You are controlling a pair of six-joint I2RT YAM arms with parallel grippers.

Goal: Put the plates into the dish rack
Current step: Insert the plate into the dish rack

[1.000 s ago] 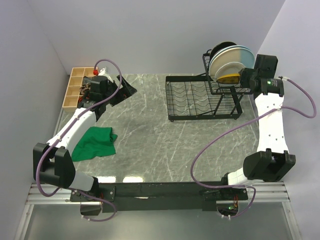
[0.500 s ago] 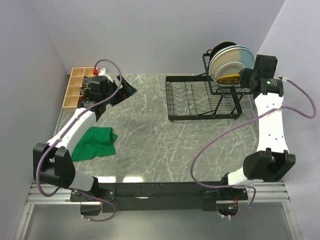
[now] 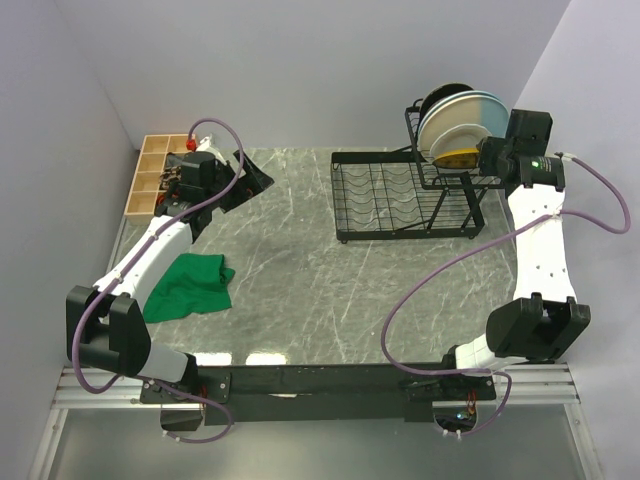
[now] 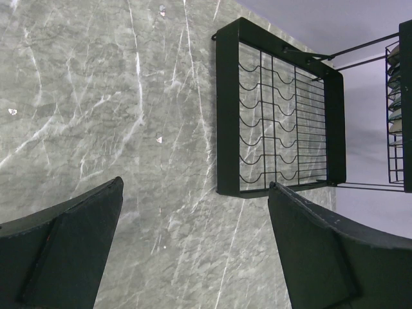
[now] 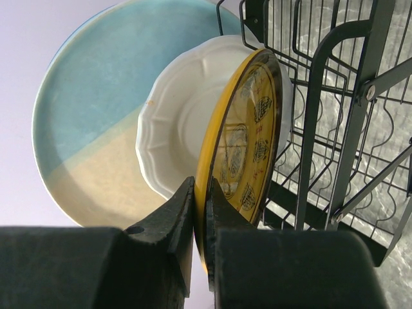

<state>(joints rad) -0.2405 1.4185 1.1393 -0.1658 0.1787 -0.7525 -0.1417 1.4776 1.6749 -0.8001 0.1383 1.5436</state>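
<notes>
From above, upright plates [image 3: 455, 120] stand in the raised basket of the dish rack [image 3: 405, 195], with the right gripper [image 3: 482, 155] at them. The left gripper [image 3: 250, 175] sits well left of the rack.

Left wrist: the fingers are spread and hold nothing.

Right wrist: the fingers pinch the yellow patterned plate [image 5: 248, 148] by its rim, seemingly inside the rack.

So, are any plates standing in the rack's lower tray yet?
No, the lower tray shows only bare wire slots; the plates stand in the raised basket.

Pincer [image 4: 196, 193] spread above table [image 4: 96, 96]; dish rack [image 4: 226, 116] ahead.
</notes>
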